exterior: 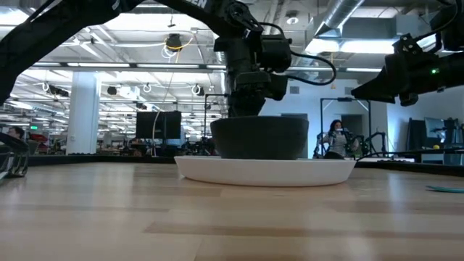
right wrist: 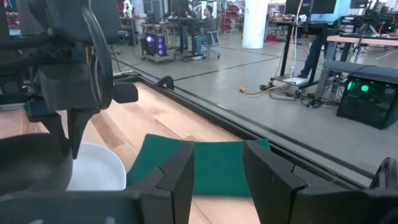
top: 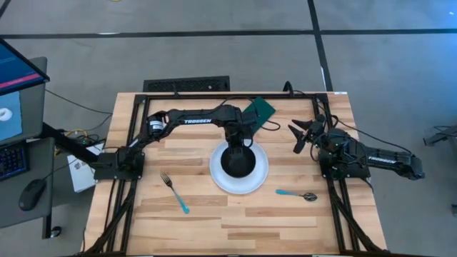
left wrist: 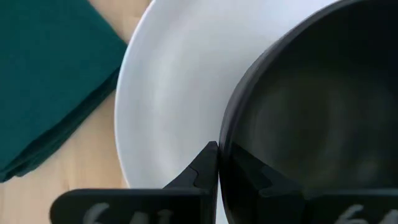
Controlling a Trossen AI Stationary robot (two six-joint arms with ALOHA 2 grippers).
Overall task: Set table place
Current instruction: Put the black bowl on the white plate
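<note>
Landmark: white plate (top: 258, 178), centre of the table (top: 214, 228), slightly toward the far edge. Well left of plate, toward the near edge: fork (top: 173, 191) with teal handle, lying diagonal, tines pointing away from the plate's near side, untouched. On the plate: black bowl (top: 238, 160), seated upright inside the rim; low view shows it resting flat on the plate. Left gripper (top: 238, 140) directly over the bowl's far rim, reaching down from above; left wrist view shows one finger outside the wall and one inside, pinched onto the bowl rim with almost no gap, so it has hold of the bowl. Just beyond the plate's far side, slightly right: folded green napkin (top: 261, 109), near the table's far edge, part-hidden by the left arm. Right of plate, toward the near edge: spoon (top: 298, 194), teal handle pointing at the plate, long axis roughly parallel to the near edge. Right gripper (top: 305, 133) hovers well right of the plate, off the surface, fingers parted, holding nothing, facing the napkin. Judgement: bowl placement looks finished bar release; the spoon lies nearer the right arm, the fork nearer the left
</note>
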